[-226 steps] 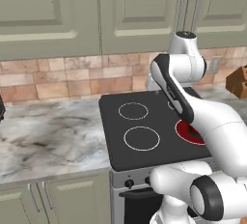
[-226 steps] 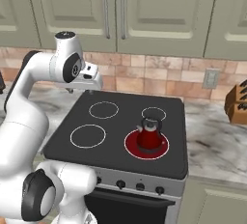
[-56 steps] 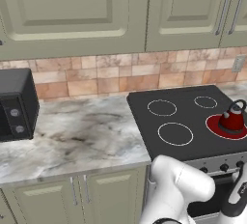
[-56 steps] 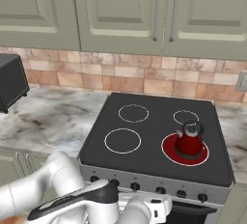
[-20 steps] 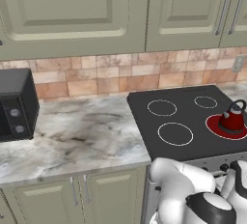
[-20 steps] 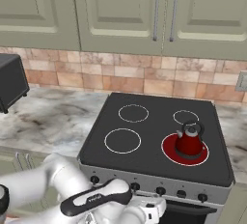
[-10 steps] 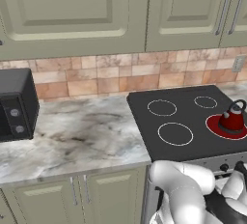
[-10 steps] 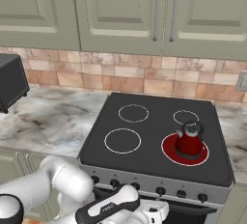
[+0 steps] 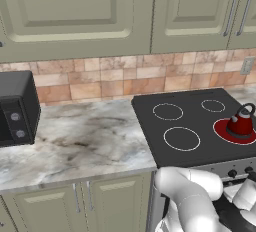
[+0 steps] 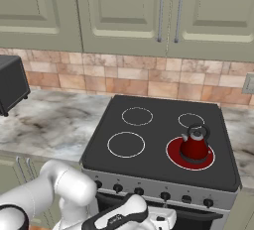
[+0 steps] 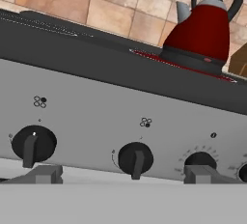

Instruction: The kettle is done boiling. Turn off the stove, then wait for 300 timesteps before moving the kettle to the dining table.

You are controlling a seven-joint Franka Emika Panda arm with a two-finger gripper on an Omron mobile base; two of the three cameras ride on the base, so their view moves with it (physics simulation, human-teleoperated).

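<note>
Directly ahead of the end effector [image 11: 120, 174] sits the silver front panel of the stove [image 11: 120, 112], with its row of black knobs; the fingers [image 11: 41, 174] stand fully spread, grasping nothing, and the centre knob [image 11: 135, 159] lies between them and just beyond the tips. Another knob [image 11: 33, 144] sits off toward the left finger, a third [image 11: 199, 161] just above the right finger. Above and beyond the end effector, to its right, the kettle [image 11: 203, 30] rests on a burner [image 10: 190, 154] that glows red, so the heat is judged not yet off. Step in hand: turn off the stove. Which knob governs the glowing burner cannot be read for certain from the small dot markings beside each knob; worth checking before committing. To do it well: advance straight in until the pads bracket the chosen knob's ridge, close squarely on it, then rotate about the knob's own axis without dragging sideways. Confirm by the red ring going dark.
</note>
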